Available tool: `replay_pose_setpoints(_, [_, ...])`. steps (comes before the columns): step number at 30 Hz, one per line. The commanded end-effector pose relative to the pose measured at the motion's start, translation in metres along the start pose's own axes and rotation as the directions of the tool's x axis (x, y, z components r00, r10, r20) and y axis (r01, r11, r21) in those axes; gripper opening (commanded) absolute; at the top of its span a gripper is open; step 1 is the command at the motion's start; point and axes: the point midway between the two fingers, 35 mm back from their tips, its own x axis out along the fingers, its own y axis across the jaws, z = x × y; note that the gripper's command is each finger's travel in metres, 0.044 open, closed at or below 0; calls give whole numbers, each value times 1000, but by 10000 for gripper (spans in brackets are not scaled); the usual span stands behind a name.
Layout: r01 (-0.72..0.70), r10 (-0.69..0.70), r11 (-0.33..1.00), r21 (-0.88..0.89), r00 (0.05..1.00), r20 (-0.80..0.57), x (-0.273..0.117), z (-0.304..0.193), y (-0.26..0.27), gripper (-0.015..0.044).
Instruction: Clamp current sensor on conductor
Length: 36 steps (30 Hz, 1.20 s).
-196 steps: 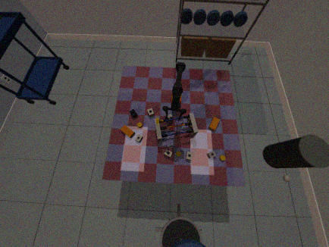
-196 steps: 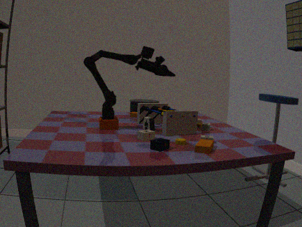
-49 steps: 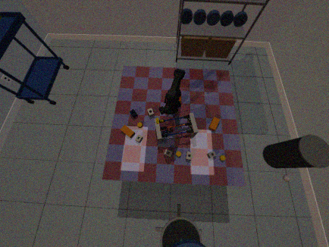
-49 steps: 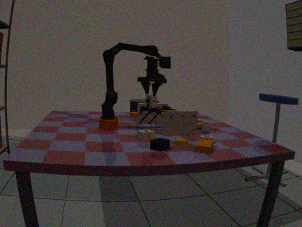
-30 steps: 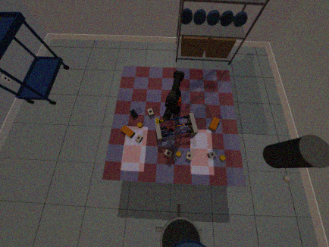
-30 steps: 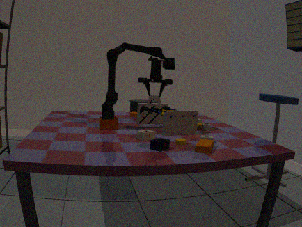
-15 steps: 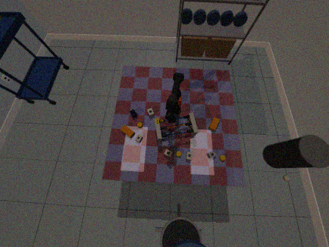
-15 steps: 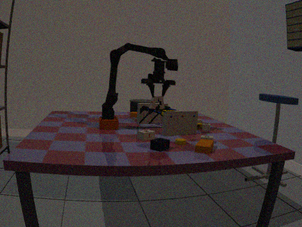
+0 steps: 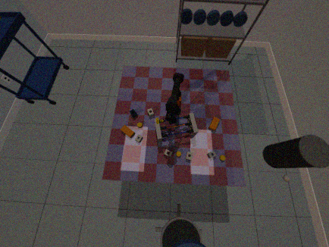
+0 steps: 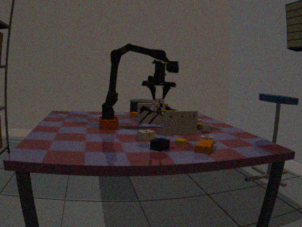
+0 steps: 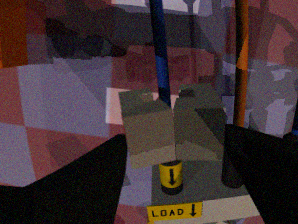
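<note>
My gripper [image 11: 174, 136] [image 10: 159, 99] points down over the rack and is shut on the pale grey current sensor [image 11: 148, 136] [image 10: 159, 102]. The sensor's two halves stand side by side between the fingers, with a narrow slit between them. The blue LOAD conductor [image 11: 161, 70] runs toward the slit and passes behind the sensor in the wrist view. Its yellow band [image 11: 171, 175] with a black arrow shows just below the sensor. The yellow LOAD marker [image 11: 175, 212] is on the rack, its arrow pointing to the bottom of the view. I cannot tell whether the conductor is inside the sensor; no arrow on the sensor shows.
An orange conductor [image 11: 241, 55] runs right of the blue one. The rack's pale end panels [image 10: 180, 122] [image 9: 193, 123] stand upright. Several pale blocks [image 10: 146, 134] [image 9: 150, 112], yellow discs [image 9: 139, 124], orange blocks [image 9: 214, 123] [image 10: 204, 146] and a black block [image 10: 160, 144] [image 9: 133, 113] lie around it.
</note>
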Motion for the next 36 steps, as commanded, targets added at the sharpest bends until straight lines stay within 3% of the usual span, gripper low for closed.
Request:
replay_pose_setpoints(1, [2, -2, 1000, -5, 1000, 5, 6, 1, -1, 0])
replay_pose_setpoints(24, [2, -2, 1000, -5, 1000, 5, 44, 1, 1, 0])
replay_pose_setpoints(36, [0, 0, 1000, -1, 1000, 0, 39, 0, 0, 0])
